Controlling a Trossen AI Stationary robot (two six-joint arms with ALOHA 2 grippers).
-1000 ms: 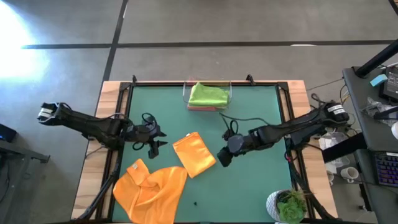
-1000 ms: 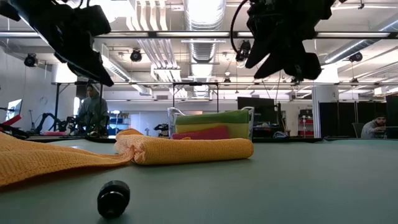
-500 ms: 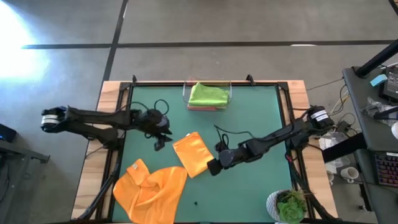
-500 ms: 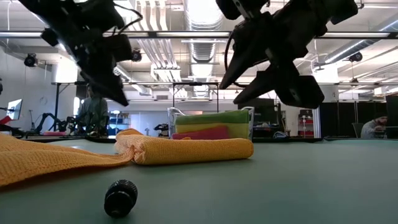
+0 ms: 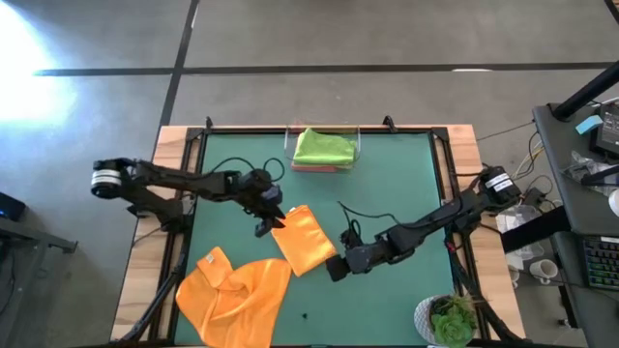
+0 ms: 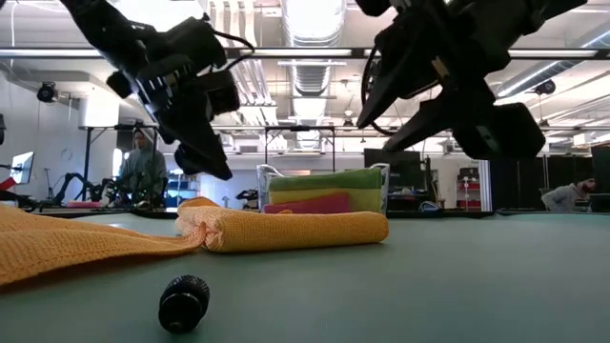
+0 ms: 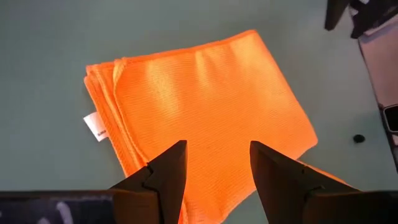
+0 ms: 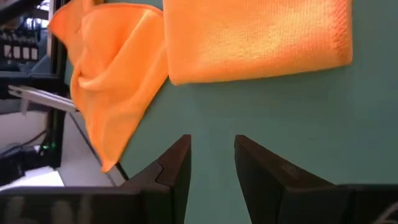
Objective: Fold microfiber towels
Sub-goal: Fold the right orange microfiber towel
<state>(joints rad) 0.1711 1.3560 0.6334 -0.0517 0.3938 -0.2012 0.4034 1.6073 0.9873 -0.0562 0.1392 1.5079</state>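
2 grippers flank the folded orange towel (image 5: 303,241), which lies near the middle of the green table (image 5: 406,174) with its long axis slanting from the left arm's side down toward the right arm's. The left gripper (image 5: 267,218) hangs over the towel's upper left corner, fingers parted with nothing between them, and its wrist view looks straight down on the towel (image 7: 199,118), so this arm appears the nearer of the 2. The right gripper (image 5: 338,268) sits just beside the towel's lower right corner, jaws standing apart and empty; its wrist view shows the towel's edge (image 8: 255,37) a short way ahead over bare table. The loose orange towel (image 5: 237,295) lies crumpled at the front left, touching or nearly touching the folded one. The green towel (image 5: 323,147) rests folded in the clear tray (image 5: 358,145) at the far edge, atop a pink one (image 6: 310,203)
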